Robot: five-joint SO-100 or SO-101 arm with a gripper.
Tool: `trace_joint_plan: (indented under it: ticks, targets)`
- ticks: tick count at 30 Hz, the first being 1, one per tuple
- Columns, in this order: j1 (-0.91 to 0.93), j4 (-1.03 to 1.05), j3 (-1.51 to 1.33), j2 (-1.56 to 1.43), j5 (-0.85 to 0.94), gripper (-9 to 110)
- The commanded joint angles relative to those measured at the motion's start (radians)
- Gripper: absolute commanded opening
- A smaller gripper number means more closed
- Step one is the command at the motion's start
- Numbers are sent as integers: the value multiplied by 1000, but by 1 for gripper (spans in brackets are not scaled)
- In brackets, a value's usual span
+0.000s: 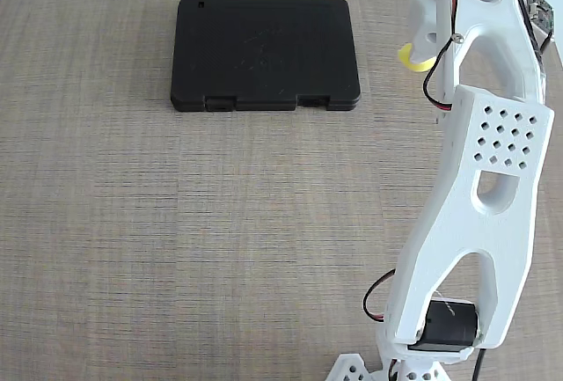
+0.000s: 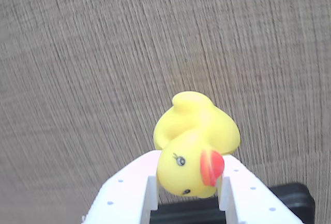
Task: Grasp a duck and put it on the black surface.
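Gripping the duck [image 2: 195, 146] by its head, jaws closed on it; black surface [image 1: 265, 53] well apart

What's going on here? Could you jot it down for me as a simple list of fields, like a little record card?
table: woven beige surface
arm: white, at the right of the fixed view
gripper: shut on the duck
duck: yellow, red-orange beak, head between the white fingers
duck in fixed view: only a yellow sliver beside the arm
slab: black, flat on the table, nothing on it
task state: duck grasped, not yet on the slab
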State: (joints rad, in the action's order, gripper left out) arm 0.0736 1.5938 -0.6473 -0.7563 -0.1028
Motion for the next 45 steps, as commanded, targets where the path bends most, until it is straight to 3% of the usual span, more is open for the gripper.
trace_joint_plan:
  ticks: [1,20,27,41,45]
  targets:
    - [-67,38,32,-233,-8,7]
    - [-385,-8,34,-130,-11,6]
    - [-396,-110,31,-78,-14,6]
    - [-396,-117,32,-5,-77,7]
    - [-396,-117,32,-12,-80,15]
